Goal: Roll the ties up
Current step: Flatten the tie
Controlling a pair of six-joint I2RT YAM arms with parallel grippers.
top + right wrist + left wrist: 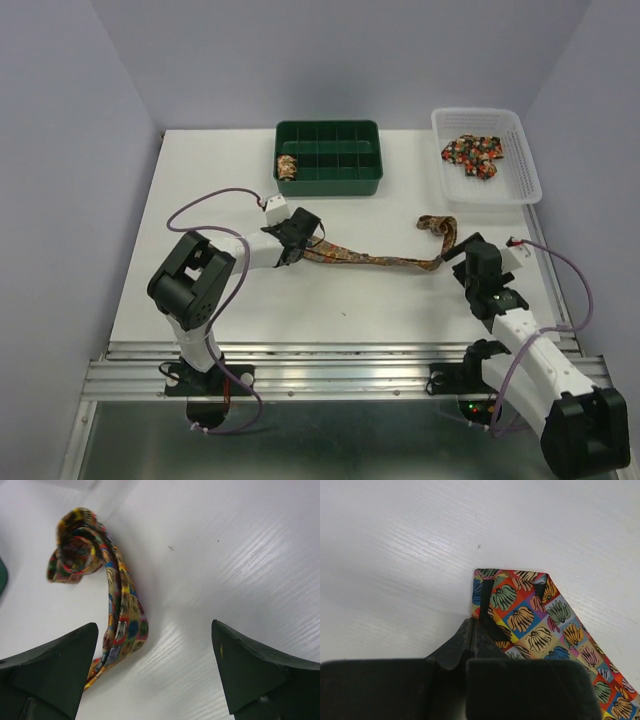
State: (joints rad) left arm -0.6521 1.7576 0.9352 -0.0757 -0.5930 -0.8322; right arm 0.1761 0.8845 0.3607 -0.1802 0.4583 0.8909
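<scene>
In the top view the left gripper (297, 238) sits low over the table (200, 190), a little to 9 o'clock of the table's centre. Its wrist view shows the left gripper (472, 630) with its jaws pressed together, pinching the left edge of one end of a tie (535, 625). That end lies flat on the table, and the strip leads off toward 4 o'clock in that view.

From above, the tie (370, 261) stretches as a long narrow strip across the middle of the table, from the left gripper toward 3 o'clock. Its far end curls up toward 12 o'clock, just beside the right gripper (455, 250).

At 12 o'clock on the table stands a green tray (330, 185) divided into compartments. A rolled tie (287, 167) sits in its leftmost compartment. At 1 o'clock a white basket (520, 165) holds a loose heap of ties (473, 155).

In its wrist view the right gripper (154, 630) is spread wide, with nothing between its fingers. The tie (122, 625) runs along the table close by the finger at 8 o'clock. It ends in a loose upright curl at 11 o'clock.
</scene>
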